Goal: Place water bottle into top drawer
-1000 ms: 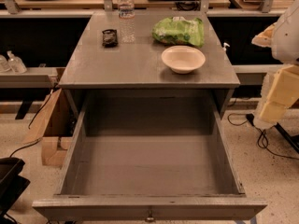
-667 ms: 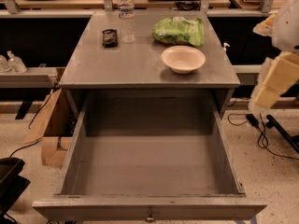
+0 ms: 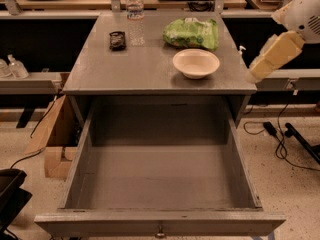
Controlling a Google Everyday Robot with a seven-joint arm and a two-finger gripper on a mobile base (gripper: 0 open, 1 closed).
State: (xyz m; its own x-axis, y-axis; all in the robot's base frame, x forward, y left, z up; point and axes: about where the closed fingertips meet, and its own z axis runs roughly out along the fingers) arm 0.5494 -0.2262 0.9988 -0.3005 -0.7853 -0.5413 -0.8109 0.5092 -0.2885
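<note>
Gripper [image 3: 274, 56] hung off the right edge of the tabletop [image 3: 145, 69], seen only as a pale cream block under my white arm, which was cut off by the frame's right side. I could not tell how far open it was or whether it had hold of anything.

Water bottle [image 3: 134, 15] stood upright well to the left of the gripper and farther back, near the table's rear edge, apart from me. A small dark object [image 3: 117, 40] lay just beyond the bottle on its far side from the gripper; I could not make out what it was. A green bag [image 3: 191, 32] lay between bottle and gripper, with a white bowl [image 3: 196, 63] nearer the front, the closest thing to the gripper.

Top drawer [image 3: 160, 176] was pulled fully out, below and to the left of the gripper, with its grey floor showing. Its knob [image 3: 160, 231] was partly cut off at the bottom edge.

Far left of the gripper, pump bottles [image 3: 12, 66] sat on a side shelf and a cardboard box [image 3: 50, 134] stood by the table leg. Cables [image 3: 280, 134] ran over the speckled floor [image 3: 295, 184] below the gripper. A black shape [image 3: 10, 194] at the lower left was cropped and unclear.
</note>
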